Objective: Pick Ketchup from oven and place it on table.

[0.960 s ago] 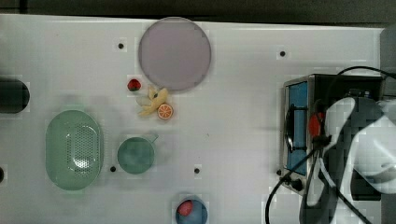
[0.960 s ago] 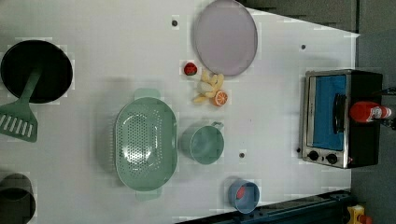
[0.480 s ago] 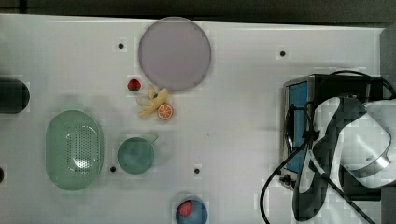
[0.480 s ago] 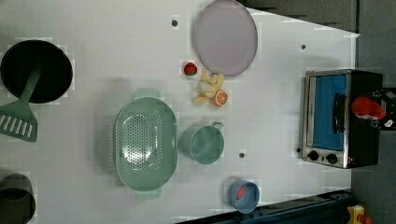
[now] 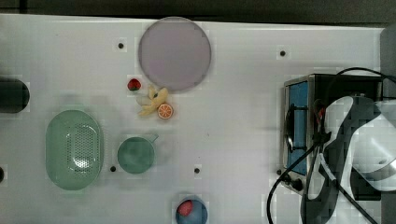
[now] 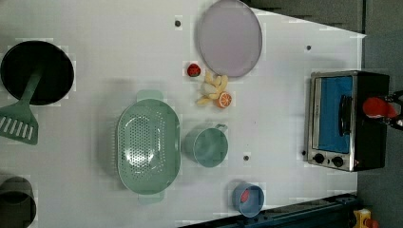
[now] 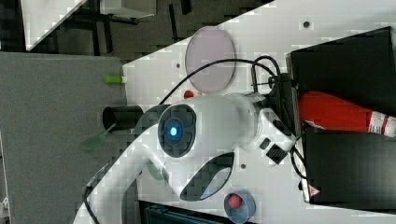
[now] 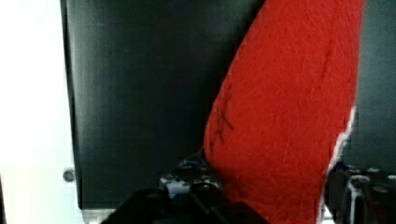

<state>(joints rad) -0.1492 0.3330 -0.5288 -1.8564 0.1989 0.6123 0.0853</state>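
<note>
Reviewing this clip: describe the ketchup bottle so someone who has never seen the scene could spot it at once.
Find the black toaster oven at the left view's right end of the white table. The ketchup lies on the oven's dark top. It is a red bottle with a white label, unlike the small strawberry by the plate.

the red ketchup (image 7: 341, 113) lies on its side on top of the black oven (image 6: 349, 119). the oven's blue glass door is shut, and it stands near the white tabletop's (image 6: 280, 118) edge.
</note>
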